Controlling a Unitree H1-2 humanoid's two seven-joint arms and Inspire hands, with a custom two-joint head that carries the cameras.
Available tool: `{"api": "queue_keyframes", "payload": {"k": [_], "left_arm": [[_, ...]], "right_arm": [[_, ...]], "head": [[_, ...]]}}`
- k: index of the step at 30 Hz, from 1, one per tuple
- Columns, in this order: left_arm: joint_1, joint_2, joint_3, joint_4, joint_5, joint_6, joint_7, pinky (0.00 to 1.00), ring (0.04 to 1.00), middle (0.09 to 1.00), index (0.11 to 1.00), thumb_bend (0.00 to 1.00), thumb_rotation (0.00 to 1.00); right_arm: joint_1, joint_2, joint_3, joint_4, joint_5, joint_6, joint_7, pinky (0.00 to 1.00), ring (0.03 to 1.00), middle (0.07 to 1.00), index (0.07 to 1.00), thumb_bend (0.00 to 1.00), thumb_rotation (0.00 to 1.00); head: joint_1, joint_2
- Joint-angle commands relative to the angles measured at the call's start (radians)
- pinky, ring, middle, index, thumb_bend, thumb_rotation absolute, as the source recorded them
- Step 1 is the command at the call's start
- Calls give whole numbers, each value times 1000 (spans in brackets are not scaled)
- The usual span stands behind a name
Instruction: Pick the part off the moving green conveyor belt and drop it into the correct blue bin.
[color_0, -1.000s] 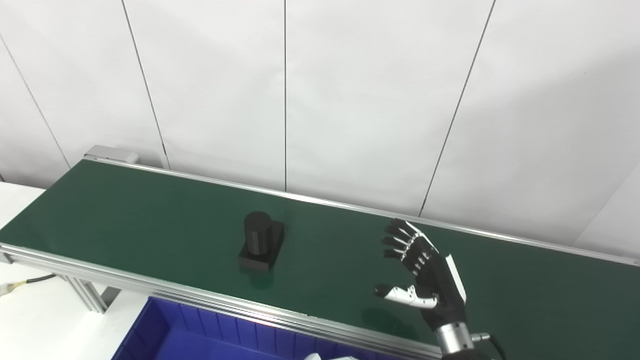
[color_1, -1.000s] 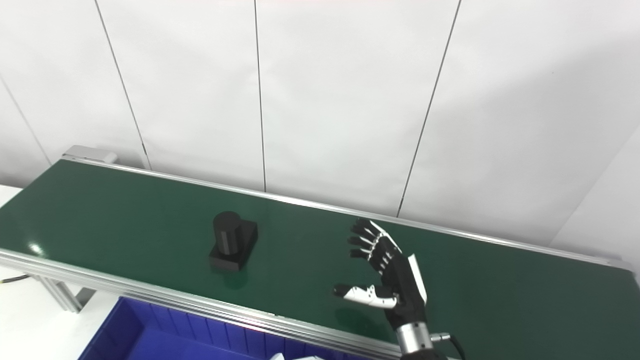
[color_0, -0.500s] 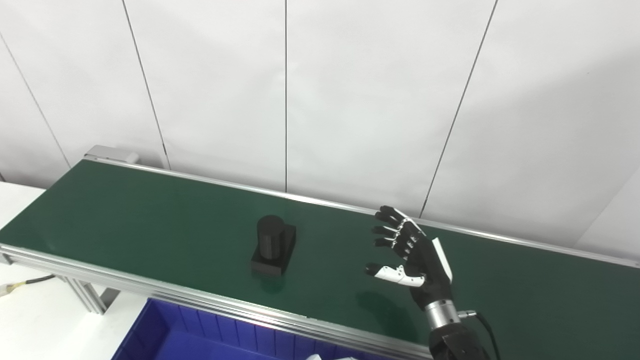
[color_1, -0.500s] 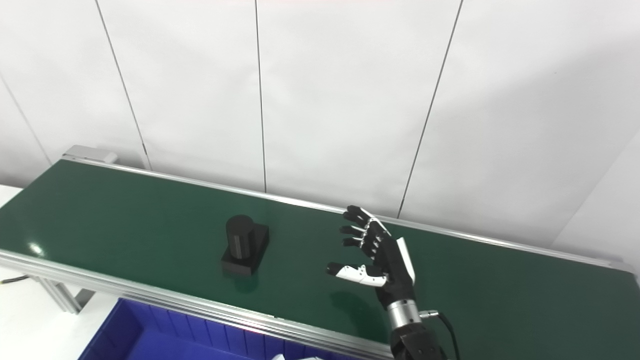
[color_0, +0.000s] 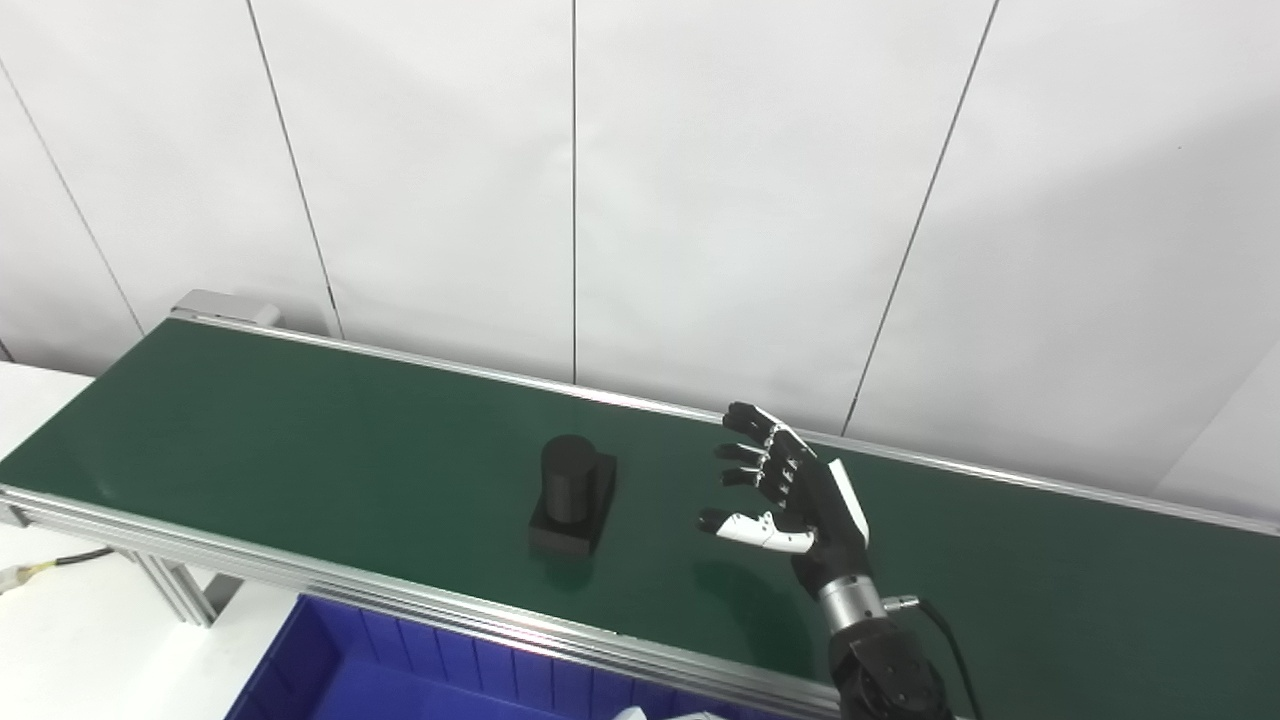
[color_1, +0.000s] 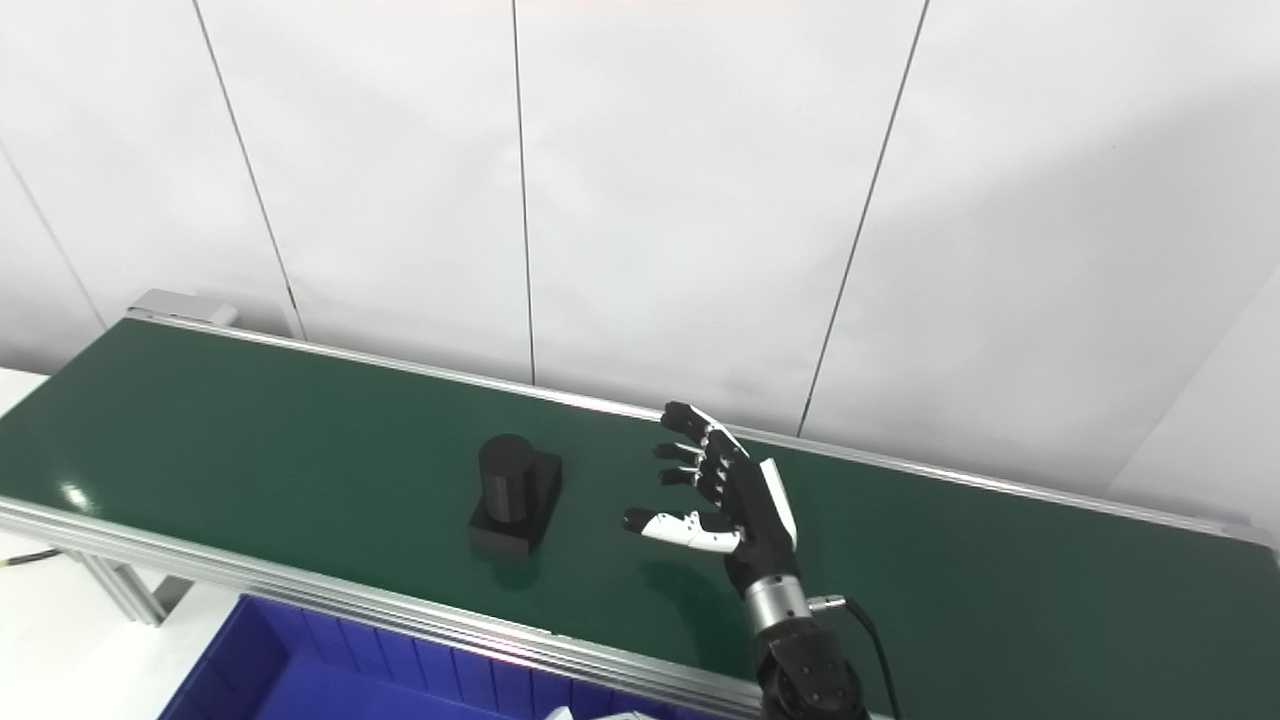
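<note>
A black part (color_0: 572, 494), an upright cylinder on a flat rectangular base, rides the green conveyor belt (color_0: 300, 440) near its middle. My right hand (color_0: 790, 492) hovers over the belt a short way right of the part, open, fingers spread and the white thumb pointing left toward it. There is a gap between the thumb tip and the part. A blue bin (color_0: 380, 680) sits below the belt's near rail, cut off by the picture's bottom edge. My left hand is out of sight.
The belt has aluminium rails front (color_0: 300, 575) and back and runs from upper left to lower right. A white panelled wall stands right behind it. A white table surface with a cable (color_0: 40, 572) lies at the lower left.
The part has travelled rightward along the belt. My right hand has moved left and farther up over the belt, closing the gap to the part, and has stayed open.
</note>
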Motion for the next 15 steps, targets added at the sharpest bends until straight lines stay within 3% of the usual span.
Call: {"api": "queue_keyframes", "payload": {"k": [1, 15], "left_arm": [[-16, -13, 1, -35, 5, -38, 3, 613, 720, 775, 741, 1000, 100], [-7, -14, -13, -59, 30, -38, 25, 598, 709, 771, 738, 1000, 89]], "right_arm": [[-56, 16, 5, 5, -2, -45, -5, 643, 737, 836, 826, 1000, 149], [-129, -14, 46, 164, -64, -46, -51, 650, 749, 869, 841, 1000, 158]], "head": [[0, 3], [9, 16]]}}
